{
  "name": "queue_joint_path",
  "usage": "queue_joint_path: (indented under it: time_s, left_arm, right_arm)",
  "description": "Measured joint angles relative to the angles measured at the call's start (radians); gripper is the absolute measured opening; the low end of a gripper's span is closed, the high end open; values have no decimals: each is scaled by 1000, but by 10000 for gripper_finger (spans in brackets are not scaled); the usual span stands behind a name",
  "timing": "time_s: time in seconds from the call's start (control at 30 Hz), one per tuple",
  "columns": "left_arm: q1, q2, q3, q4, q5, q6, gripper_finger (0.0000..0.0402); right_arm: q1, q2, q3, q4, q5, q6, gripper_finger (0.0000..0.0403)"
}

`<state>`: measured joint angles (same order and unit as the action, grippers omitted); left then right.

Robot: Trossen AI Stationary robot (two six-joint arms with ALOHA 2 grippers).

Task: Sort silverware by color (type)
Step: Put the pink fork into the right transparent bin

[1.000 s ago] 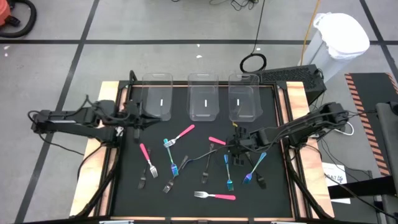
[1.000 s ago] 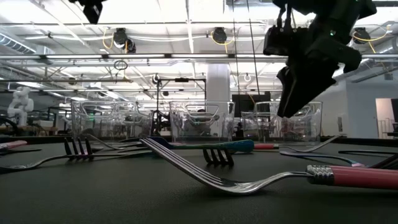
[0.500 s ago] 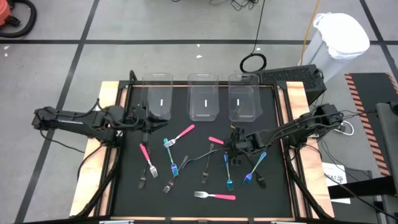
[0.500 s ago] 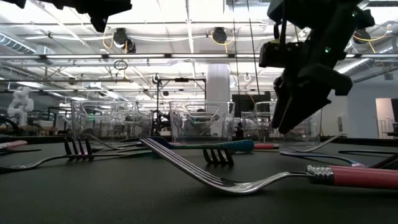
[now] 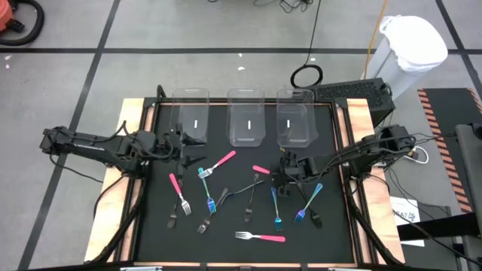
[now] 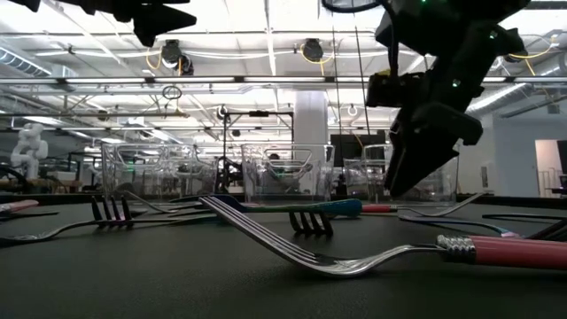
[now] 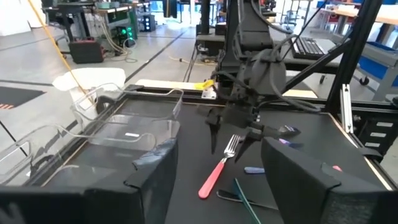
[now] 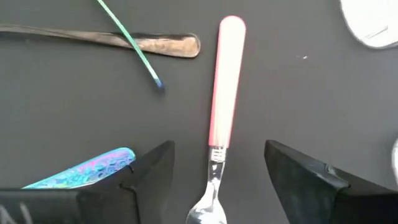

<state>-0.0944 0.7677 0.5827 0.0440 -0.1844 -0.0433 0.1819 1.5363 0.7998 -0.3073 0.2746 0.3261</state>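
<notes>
Over the pink fork (image 8: pixel 225 87) just before the right-hand bin (image 5: pixel 294 124), your right gripper (image 5: pixel 284 175) hangs jaws spread, empty: descend and pinch the handle; left gripper (image 5: pixel 190 147) spread, empty too.

Three clear bins (image 5: pixel 247 120) along black mat (image 5: pixel 233 218); white bag (image 5: pixel 413 41) beyond.

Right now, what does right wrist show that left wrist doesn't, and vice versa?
Only right wrist: no silverware of its own.

Only left wrist: the right arm's own body, and the room behind.

Both: clear bins, a dark grey handle, a thin teal handle across it, an iridescent blue handle, and a pink fork on the black mat.
</notes>
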Motion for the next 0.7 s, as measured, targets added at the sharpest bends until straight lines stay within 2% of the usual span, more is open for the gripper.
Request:
queue_joint_path:
  time_s: [0.33, 0.7]
  left_arm:
    - [0, 3, 0, 3, -1, 5, 235]
    - [0, 3, 0, 33, -4, 0, 235]
  right_arm:
    - [-37, 9, 0, -3, -64, -4, 211]
    - [-52, 133, 5, 4, -83, -4, 194]
